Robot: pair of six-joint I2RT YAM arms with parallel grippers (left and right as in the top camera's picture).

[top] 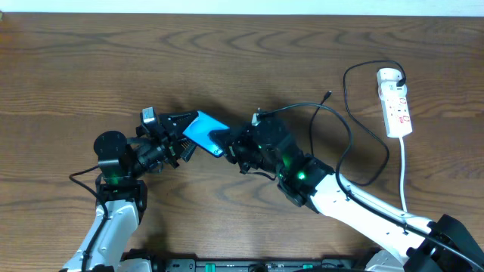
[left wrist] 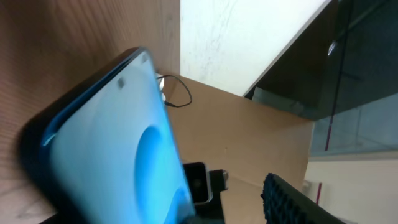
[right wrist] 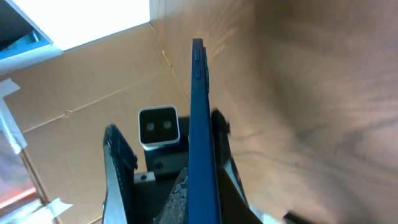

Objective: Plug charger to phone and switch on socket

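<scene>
The right gripper [top: 228,142] is clamped on the right end of the phone [top: 203,130], holding it tilted at mid-table. The left gripper [top: 180,133] straddles the phone's left end with its jaws parted, and one finger [right wrist: 118,158] stands clear of it. The charger [top: 345,87] cable is plugged into the white socket [top: 395,102] at far right. The socket's red marks are too small to read.
</scene>
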